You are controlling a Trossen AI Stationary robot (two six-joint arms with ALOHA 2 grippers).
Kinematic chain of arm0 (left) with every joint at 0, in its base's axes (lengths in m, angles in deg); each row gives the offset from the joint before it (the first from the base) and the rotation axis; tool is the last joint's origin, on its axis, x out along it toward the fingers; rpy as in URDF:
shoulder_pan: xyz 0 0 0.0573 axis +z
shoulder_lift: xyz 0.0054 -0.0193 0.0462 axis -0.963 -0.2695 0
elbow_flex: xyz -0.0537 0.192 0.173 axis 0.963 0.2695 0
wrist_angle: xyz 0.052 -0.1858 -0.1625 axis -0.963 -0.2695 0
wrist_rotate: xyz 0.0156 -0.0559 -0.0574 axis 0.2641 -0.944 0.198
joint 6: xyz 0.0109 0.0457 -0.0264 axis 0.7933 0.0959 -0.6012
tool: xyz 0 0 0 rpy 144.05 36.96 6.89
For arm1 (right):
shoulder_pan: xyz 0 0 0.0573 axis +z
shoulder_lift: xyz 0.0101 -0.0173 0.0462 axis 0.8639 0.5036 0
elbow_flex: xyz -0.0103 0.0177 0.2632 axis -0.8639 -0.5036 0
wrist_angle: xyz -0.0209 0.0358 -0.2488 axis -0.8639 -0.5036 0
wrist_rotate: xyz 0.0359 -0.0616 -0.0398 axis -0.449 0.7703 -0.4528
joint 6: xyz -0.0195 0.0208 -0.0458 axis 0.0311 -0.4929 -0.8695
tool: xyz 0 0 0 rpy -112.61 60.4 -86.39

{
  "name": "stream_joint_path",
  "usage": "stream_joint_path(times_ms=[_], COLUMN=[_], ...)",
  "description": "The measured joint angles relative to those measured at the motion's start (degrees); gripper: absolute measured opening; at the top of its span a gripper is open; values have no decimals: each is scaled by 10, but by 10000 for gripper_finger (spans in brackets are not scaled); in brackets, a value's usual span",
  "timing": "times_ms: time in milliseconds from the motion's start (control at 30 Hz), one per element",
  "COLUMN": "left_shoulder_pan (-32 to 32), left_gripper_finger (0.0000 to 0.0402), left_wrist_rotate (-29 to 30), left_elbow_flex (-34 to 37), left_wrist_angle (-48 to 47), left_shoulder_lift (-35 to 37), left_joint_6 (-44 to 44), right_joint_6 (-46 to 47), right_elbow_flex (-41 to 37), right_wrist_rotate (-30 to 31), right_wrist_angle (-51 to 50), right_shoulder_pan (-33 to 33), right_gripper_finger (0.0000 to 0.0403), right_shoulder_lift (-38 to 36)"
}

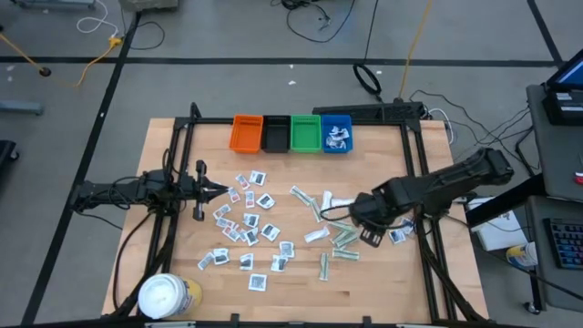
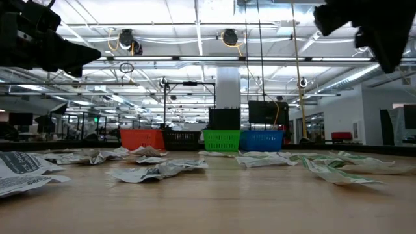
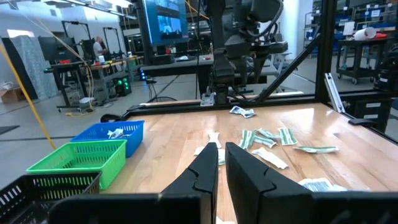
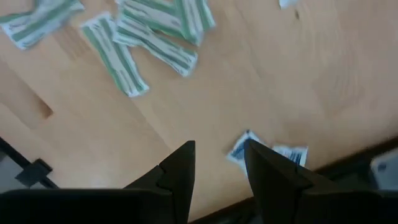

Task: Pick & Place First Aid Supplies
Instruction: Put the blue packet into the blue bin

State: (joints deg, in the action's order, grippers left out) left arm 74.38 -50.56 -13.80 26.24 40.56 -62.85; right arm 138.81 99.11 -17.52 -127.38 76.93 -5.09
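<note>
- Black right gripper point(image 1: 371, 235), lower right of centre in the high view: fingers point(image 4: 177, 171) parted a little, nothing between them, poised above bare wood.
- Blue-print sachets point(image 4: 266, 151), just beside one finger in the right wrist view, near the table point(image 1: 301, 282) edge. Risk: a descent off-line pinches wood or nudges a sachet over the edge.
- Green-white strip wrappers point(image 1: 333, 239), overlapping close by. Risk: thin flat packets may slip the grip, or two lift together.
- Blue bin point(image 1: 336, 134), upper centre, already holds a few packets. Risk: a loose hold could drop the load on the way.
- Left gripper point(image 1: 219, 190), centre-left, fingers nearly together and empty, by the white sachets point(image 1: 248, 223).
</note>
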Motion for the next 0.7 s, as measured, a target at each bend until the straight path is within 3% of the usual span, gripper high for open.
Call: stream_joint_path(times_ms=[200,433,700], left_shoulder_pan=[0,0,0], left_gripper_finger=[37,37,37], left_wrist_rotate=[0,0,0], left_elbow_flex=[0,0,0], left_wrist_angle=[0,0,0], left_shoulder_lift=[0,0,0], left_joint_6=[0,0,0], right_joint_6=[122,196,272], right_elbow_flex=[-58,-118,-206], right_wrist_rotate=[-9,-40,-75], right_wrist_angle=[-2,-1,61], right_shoulder_pan=[33,50,51], right_gripper_finger=[132,132,132], right_shoulder_lift=[-63,-122,-128])
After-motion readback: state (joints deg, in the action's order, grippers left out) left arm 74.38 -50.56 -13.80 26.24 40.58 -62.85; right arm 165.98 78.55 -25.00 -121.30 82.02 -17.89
